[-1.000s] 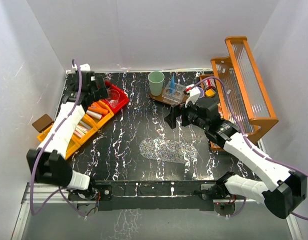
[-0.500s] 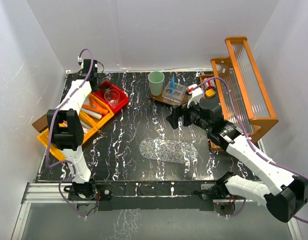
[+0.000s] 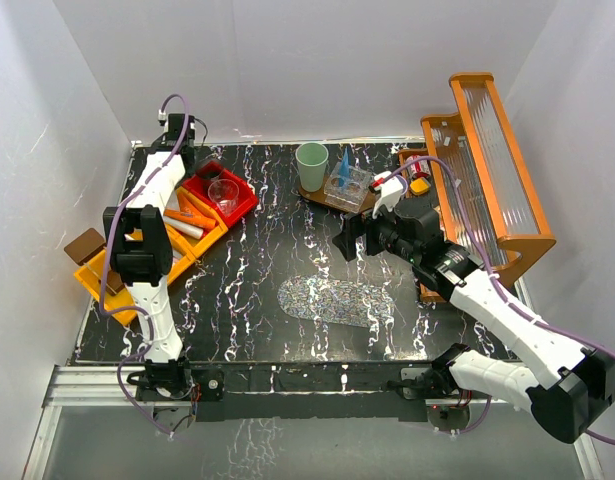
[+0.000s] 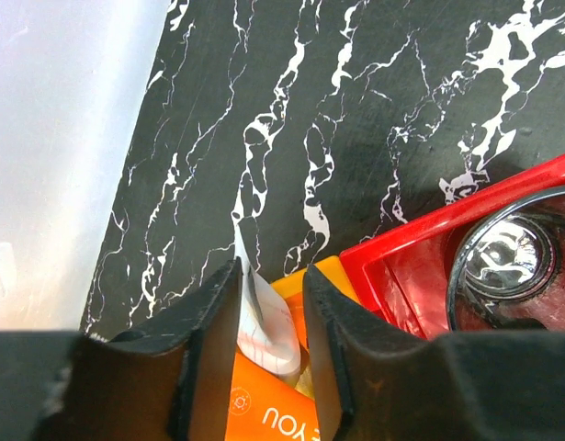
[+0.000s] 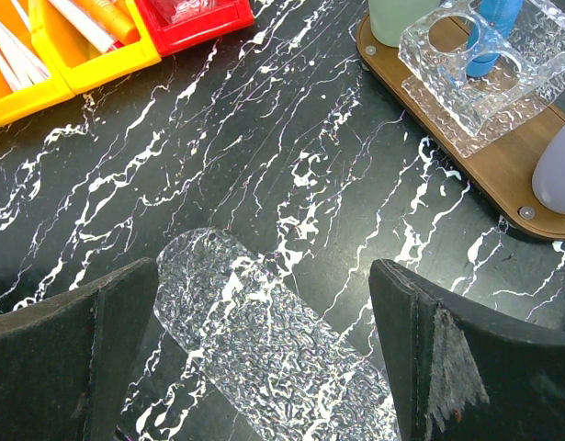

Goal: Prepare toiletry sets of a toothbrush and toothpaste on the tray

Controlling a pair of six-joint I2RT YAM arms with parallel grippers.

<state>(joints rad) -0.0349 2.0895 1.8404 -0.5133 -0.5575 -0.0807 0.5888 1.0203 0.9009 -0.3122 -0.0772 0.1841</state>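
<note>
My left gripper (image 4: 268,276) is down at the far end of the yellow bin (image 3: 152,262), part open around a white toothpaste tube (image 4: 264,409) whose crimped end (image 4: 264,317) sticks up between the fingers. A clear glass cup (image 4: 512,266) stands in the red bin (image 3: 242,205) beside it. The wooden tray (image 3: 317,193) at the back carries a green cup (image 3: 311,158) and a clear holder (image 3: 349,183) with a blue tube (image 3: 344,160). White toothbrushes (image 3: 184,229) lie in the yellow bin. My right gripper (image 3: 349,238) hangs open above the table, in front of the tray.
A clear textured oval plate (image 3: 335,300) lies in the table's middle, below the right gripper (image 5: 264,276). A lilac cup (image 5: 559,165) stands on the tray's near end. An orange rack (image 3: 487,160) fills the right side. A brown block (image 3: 84,245) sits left of the bins.
The left arm has folded upright and carried its gripper to the bins' far end, where the jaws are closing around the white tube. The right gripper has barely shifted.
</note>
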